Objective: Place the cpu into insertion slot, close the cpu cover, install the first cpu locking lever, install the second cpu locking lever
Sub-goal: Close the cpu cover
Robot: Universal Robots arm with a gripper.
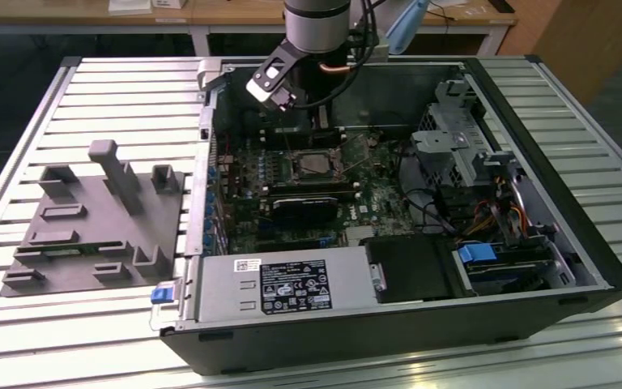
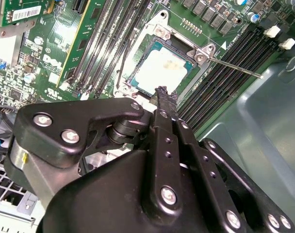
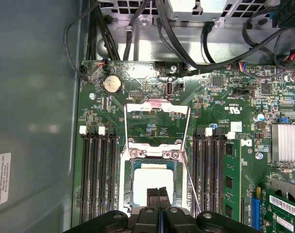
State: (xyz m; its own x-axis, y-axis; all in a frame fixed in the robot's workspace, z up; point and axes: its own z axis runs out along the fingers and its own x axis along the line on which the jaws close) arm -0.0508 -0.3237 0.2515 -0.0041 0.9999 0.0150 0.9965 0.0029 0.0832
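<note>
The cpu (image 3: 150,175), a pale silver square, lies flat in the insertion slot (image 3: 130,180) on the green motherboard, and it also shows in the second wrist view (image 2: 159,68). The cpu cover (image 3: 157,108), a thin silver frame, is swung open and lies back beyond the slot. My gripper (image 3: 158,192) hangs just over the chip's near edge, its black fingers pressed together with nothing between them; its tip (image 2: 162,92) shows in the second wrist view too. A thin locking lever (image 2: 237,68) sticks out beside the slot, unlatched.
Long black memory slots (image 3: 96,170) flank the socket on both sides. The case wall (image 3: 36,121) stands close by. Cables (image 3: 210,29) run along the board's edge. In the exterior view the arm (image 1: 317,24) reaches into the open case (image 1: 570,203); a grey fixture (image 1: 95,219) lies on the exterior view's left.
</note>
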